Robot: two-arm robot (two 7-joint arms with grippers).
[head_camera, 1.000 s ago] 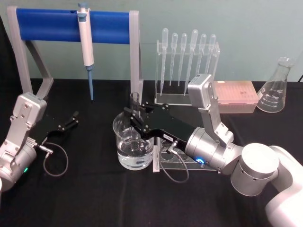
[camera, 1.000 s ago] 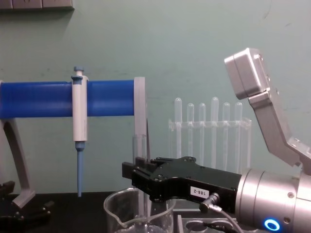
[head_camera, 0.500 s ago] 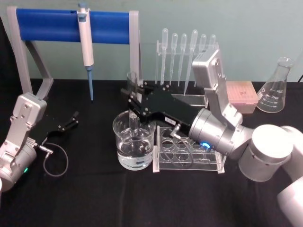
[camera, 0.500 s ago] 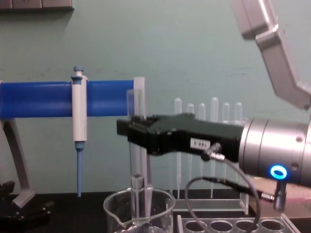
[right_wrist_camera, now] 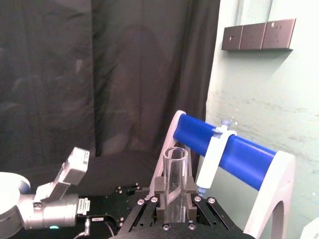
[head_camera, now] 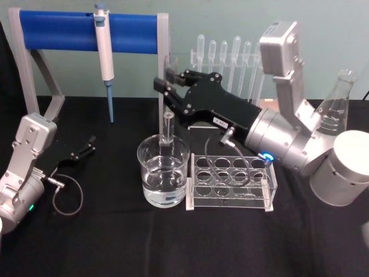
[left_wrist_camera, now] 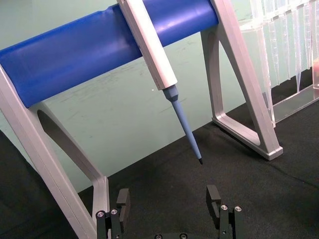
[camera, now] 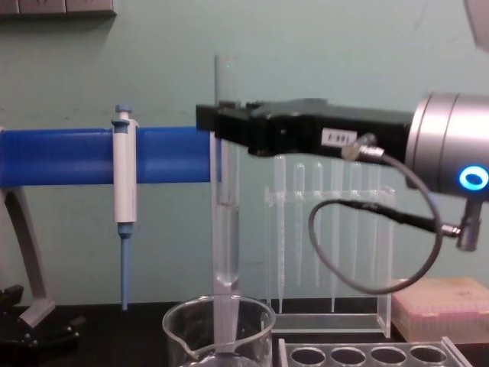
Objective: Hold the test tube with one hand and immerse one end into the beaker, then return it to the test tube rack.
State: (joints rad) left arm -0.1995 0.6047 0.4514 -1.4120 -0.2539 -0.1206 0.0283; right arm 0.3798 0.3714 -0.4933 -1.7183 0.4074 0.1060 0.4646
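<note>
**Glass tube held upright over the beaker**

Clear glass test tube (camera: 226,191) stands vertical in the right gripper (head_camera: 168,86), whose fingers are clamped on its upper part just below the open rim. Chest view puts the tube's round lower end at about the level of the beaker (head_camera: 163,176) rim, directly over the beaker mouth; whether it touches the water inside cannot be told. Right wrist view looks down on the tube's open rim (right_wrist_camera: 175,154) between the two fingers (right_wrist_camera: 160,185).

Beaker sits on the black tabletop (head_camera: 115,242), partly filled with clear liquid, just beside the clear tube rack (head_camera: 230,182) on its right.

Left gripper (head_camera: 81,151) is held above the tabletop at the left, well apart from the beaker, fingers spread wide with nothing between them (left_wrist_camera: 169,199).

Behind: blue-barred stand (head_camera: 86,30) with a white-and-blue micropipette (head_camera: 106,57) hanging on it, a rack of plastic pipettes (head_camera: 228,55), and an Erlenmeyer flask (head_camera: 337,104) at far right.
</note>
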